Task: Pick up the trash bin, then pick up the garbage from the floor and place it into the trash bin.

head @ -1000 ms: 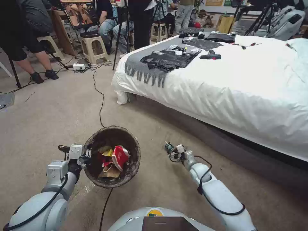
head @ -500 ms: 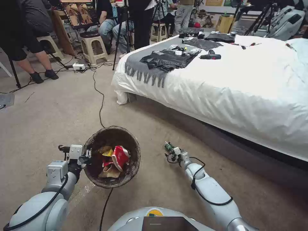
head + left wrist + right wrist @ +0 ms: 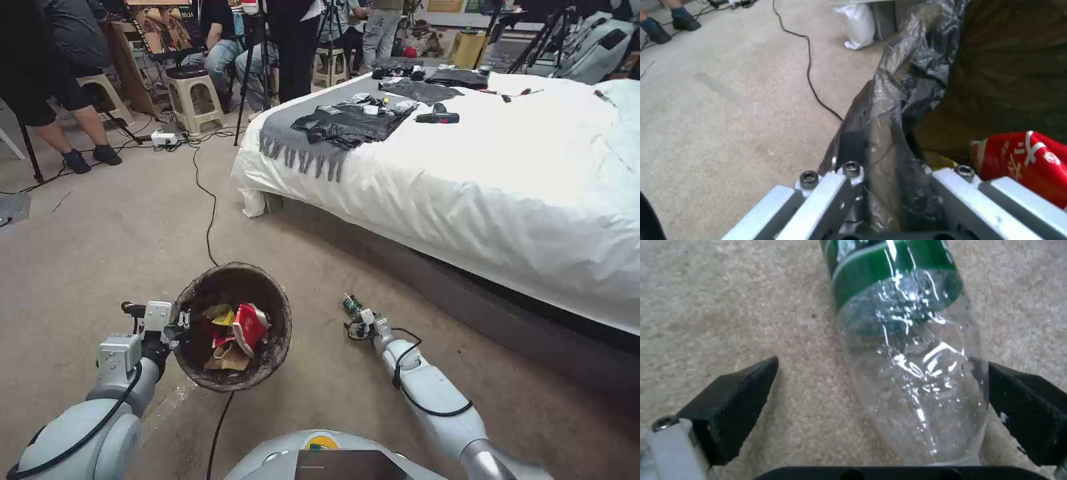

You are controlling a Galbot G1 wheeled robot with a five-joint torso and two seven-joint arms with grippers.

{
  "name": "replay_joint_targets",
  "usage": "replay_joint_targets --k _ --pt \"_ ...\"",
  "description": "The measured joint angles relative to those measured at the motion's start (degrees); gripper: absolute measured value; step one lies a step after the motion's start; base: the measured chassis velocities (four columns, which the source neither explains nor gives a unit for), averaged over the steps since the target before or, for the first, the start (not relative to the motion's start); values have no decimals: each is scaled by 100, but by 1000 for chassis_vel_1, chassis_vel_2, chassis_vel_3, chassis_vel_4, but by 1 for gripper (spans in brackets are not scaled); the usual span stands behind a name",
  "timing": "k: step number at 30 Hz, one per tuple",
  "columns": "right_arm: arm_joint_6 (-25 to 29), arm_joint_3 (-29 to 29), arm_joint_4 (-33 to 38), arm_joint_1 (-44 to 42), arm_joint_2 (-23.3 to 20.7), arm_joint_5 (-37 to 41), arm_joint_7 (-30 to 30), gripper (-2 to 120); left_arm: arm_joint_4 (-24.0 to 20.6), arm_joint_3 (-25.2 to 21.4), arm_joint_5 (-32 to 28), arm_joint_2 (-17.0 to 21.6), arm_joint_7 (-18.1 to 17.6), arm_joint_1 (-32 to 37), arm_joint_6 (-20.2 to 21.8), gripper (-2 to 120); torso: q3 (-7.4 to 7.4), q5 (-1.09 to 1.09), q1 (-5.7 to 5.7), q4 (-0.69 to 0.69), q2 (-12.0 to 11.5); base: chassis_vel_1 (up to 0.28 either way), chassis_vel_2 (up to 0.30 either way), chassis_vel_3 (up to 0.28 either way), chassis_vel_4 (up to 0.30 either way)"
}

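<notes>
The trash bin point(image 3: 227, 269), lined with a dark bag, hangs just above the carpet at lower left. My left gripper point(image 3: 179, 325) is shut on its near-left rim, and the left wrist view shows the bag-covered rim point(image 3: 893, 110) pinched between the fingers point(image 3: 831, 186). Inside lie pieces of garbage, among them a red-and-white carton point(image 3: 250, 327) point(image 3: 1027, 160) and tan paper point(image 3: 228, 357). To the right of the bin a clear plastic bottle with a green label point(image 3: 351, 305) point(image 3: 907, 340) lies on the floor. My right gripper point(image 3: 358, 319) point(image 3: 882, 363) is open, with one finger on each side of the bottle.
A bed with a white sheet point(image 3: 507, 193) and a grey fringed blanket point(image 3: 300, 143) fills the right side. A black cable point(image 3: 211, 220) runs across the carpet and under the bin. Stools point(image 3: 193, 97), tripods and people stand at the back left.
My right arm has dropped lower and its gripper has edged closer along the bottle. The left arm and the bin have stayed still.
</notes>
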Motion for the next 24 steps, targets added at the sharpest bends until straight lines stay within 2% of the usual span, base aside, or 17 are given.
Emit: replay_joint_targets --k 10,12,16,22,24 --pt "27 117 -98 18 29 -33 -7 100 0 16 0 26 -2 8 -5 3 0 0 0 0 0 0 0 0 0" --pt "21 126 -97 17 36 -33 -7 97 0 16 0 27 -2 12 -5 3 0 0 0 0 0 0 0 0 0" --pt "0 157 -96 16 54 -25 -36 78 0 15 -1 25 -2 26 -7 3 0 0 0 0 0 0 0 0 0" --pt "0 183 -97 17 55 -18 -68 63 0 15 -2 27 -2 30 -9 3 0 0 0 0 0 0 0 0 0" --pt "0 205 -98 17 50 -12 -97 52 0 16 -8 30 -2 31 -10 3 -1 1 0 1 0 0 0 0 0"
